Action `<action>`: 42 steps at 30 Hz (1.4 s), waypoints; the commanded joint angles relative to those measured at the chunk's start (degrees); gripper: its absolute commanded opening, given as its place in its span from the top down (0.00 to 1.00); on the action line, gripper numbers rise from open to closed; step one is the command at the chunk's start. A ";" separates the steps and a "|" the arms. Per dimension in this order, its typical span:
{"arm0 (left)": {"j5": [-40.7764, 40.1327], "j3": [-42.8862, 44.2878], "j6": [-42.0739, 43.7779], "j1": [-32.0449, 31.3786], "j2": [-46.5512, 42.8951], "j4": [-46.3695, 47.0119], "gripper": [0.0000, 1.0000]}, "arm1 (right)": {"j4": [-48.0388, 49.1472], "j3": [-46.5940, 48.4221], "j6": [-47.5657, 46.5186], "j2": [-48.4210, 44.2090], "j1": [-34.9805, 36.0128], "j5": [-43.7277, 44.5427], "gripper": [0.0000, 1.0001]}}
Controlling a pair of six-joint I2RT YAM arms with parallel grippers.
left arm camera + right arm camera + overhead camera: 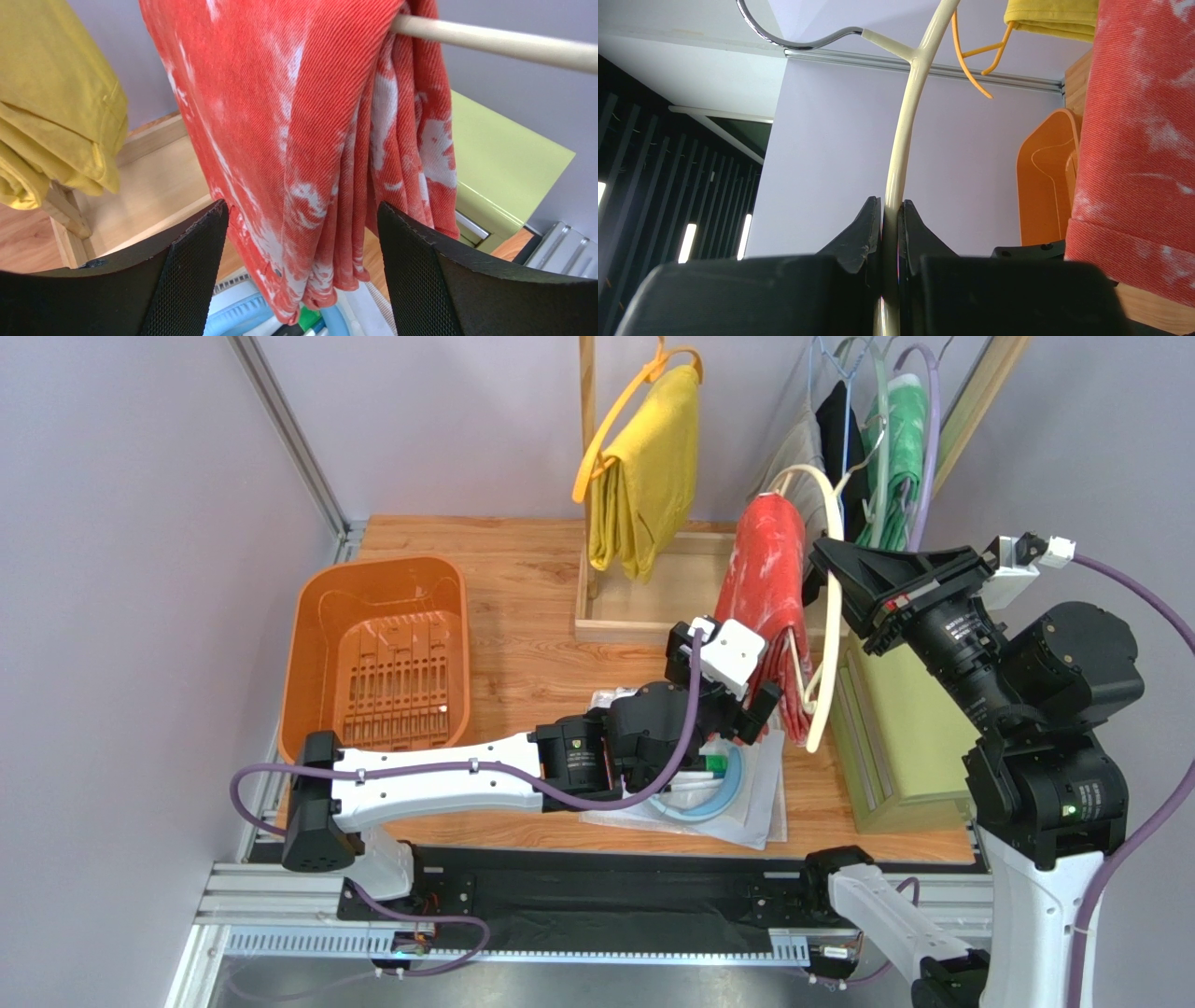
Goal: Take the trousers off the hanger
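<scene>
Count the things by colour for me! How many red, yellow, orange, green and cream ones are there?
Red: 1, the trousers
Yellow: 1, the cloth
Orange: 2, the basket and the orange hanger
Green: 2, the box and the hanging cloth
Cream: 1, the cream hanger
Total: 7

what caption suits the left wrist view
Open left claw flanks the lower end of the trousers draped over the hanger.

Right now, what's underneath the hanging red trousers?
Below the trousers, the left wrist view shows a pale blue ringed object and a green bit on white sheeting. The open left fingers and the fabric itself hide the rest.
</scene>
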 commanded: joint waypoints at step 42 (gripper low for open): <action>3.18 8.07 -3.25 1.67 -2.82 4.37 0.13 | 11.26 1.07 2.63 -5.94 -0.20 0.41 1.00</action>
